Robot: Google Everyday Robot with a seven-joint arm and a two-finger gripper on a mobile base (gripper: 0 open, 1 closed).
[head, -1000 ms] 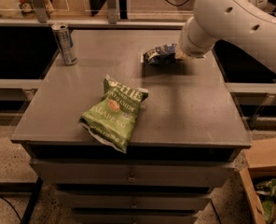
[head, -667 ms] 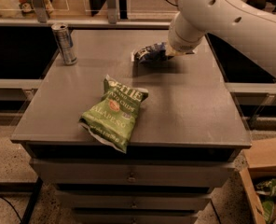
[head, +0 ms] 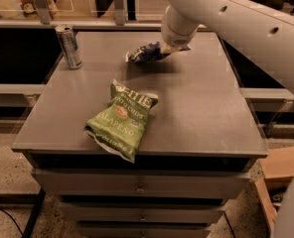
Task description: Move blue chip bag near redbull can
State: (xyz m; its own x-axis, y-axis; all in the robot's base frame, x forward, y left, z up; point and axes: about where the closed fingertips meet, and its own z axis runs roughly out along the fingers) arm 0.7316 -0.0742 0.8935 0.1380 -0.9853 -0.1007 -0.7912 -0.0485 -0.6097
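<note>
Camera view: white end effector [head: 163, 48] clamps the crinkly navy blue chip bag [head: 144, 53], crumpled, just above the matte grey tabletop [head: 201, 108]; slim metallic redbull can [head: 69, 46] stands well to its left.

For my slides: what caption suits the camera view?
Pincer holds blue bag above the table, apart from the can; green bag lies near the front.
</note>
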